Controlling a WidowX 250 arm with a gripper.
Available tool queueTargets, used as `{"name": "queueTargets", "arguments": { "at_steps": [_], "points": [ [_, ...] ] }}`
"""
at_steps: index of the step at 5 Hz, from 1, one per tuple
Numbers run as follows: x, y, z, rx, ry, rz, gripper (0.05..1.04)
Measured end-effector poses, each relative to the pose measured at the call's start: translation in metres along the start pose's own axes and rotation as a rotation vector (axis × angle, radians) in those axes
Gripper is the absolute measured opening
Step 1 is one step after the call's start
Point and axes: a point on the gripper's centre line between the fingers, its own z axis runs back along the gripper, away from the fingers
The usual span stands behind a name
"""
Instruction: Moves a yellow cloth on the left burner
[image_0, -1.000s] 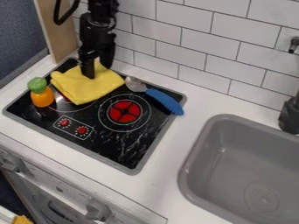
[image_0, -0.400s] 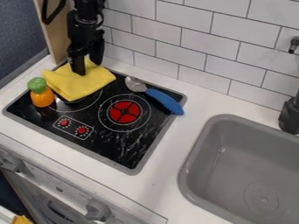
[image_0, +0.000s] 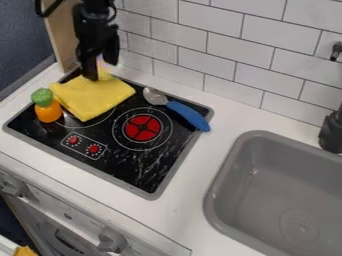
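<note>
Camera view: your black two-fingered pincer (image_0: 100, 73) is open, apparently leaving the soft yellow cloth (image_0: 93, 101) across the round left burner (image_0: 71, 120).

yellow cloth (image_0: 93, 98) | partly over left burner (image_0: 70, 119) | gripper (image_0: 99, 73) at far edge

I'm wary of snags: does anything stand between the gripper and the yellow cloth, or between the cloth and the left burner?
Nothing visible does. The gripper is at the far part of the yellow cloth, which lies partly over the left burner. The orange-and-green toy stands beside the cloth, not between.
</note>
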Motion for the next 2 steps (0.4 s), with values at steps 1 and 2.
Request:
{"name": "queueTargets", "arguments": {
  "at_steps": [1,2],
  "points": [
    [0.001,0.003,0.024,-0.052,0.008,0.041,0.999],
    [0.012,0.016,0.032,-0.063,0.001,0.107,0.999]
  ]
}}
